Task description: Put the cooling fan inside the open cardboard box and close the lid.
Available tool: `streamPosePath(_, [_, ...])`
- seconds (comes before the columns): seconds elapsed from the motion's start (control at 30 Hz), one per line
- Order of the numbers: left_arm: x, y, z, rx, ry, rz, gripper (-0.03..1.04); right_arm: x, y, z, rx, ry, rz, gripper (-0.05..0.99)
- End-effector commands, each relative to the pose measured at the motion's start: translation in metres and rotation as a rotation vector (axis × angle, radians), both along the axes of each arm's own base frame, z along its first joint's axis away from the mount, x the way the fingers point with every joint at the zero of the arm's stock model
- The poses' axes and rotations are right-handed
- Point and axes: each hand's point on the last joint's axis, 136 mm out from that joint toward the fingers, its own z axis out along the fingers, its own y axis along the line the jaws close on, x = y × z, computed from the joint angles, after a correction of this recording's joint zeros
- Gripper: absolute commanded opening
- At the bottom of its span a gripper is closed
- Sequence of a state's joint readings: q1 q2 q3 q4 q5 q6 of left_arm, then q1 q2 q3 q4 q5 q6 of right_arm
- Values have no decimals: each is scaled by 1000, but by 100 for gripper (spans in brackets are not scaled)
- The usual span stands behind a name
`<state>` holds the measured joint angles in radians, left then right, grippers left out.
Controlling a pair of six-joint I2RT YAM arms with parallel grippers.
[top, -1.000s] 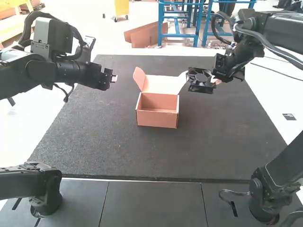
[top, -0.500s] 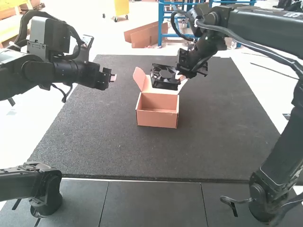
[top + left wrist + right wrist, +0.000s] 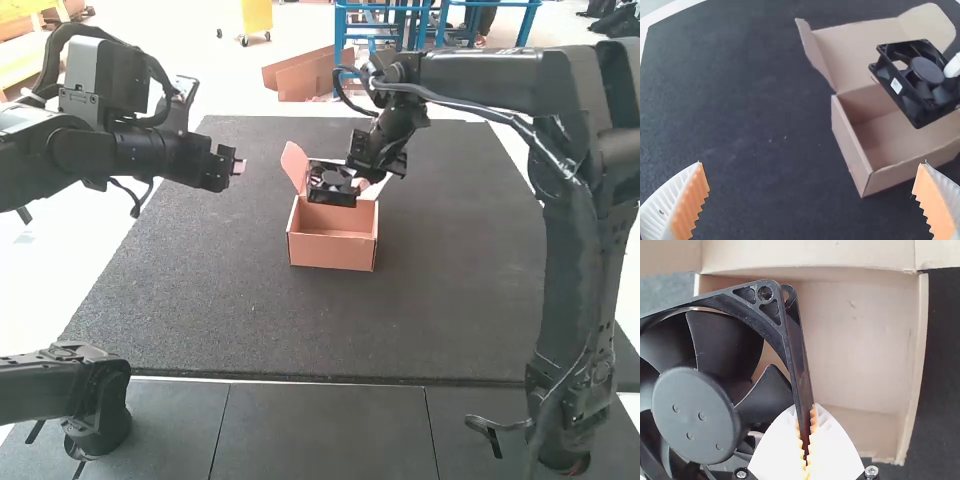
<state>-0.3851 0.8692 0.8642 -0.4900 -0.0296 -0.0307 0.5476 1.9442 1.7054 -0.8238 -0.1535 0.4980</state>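
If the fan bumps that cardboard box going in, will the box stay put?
Probably not: the cardboard box looks thin-walled and empty, so likely light enough to slide on the mat. Its open lid would probably bend, while the fan in the right pincer looks rigid.

An open cardboard box (image 3: pixel 890 145) sits on a dark, grainy surface (image 3: pixel 740 100), its lid (image 3: pixel 865 45) raised up behind it. A black cooling fan (image 3: pixel 915 82) hangs tilted over the box's open top, the white tip of the right gripper (image 3: pixel 953 66) touching its edge. The left gripper (image 3: pixel 810 170) frames the scene, its ribbed white fingers (image 3: pixel 687 200) with orange pads spread wide apart.
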Motion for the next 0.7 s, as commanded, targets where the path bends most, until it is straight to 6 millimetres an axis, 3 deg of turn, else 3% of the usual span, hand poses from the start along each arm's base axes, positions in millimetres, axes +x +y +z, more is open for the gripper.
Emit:
streamPosePath(0.0, [-1, 1, 18, -22, -45, 5, 96, 11, 11, 14, 26, -43, 5, -1])
streamPosePath(0.47, [2, 1, 29, -33, -69, 8, 96, 9, 0, -55, -95, 76, 26, -1])
streamPosePath(0.67, [3, 1, 34, -38, -84, 9, 96, 6, 0, -68, -114, 98, 36, -1])
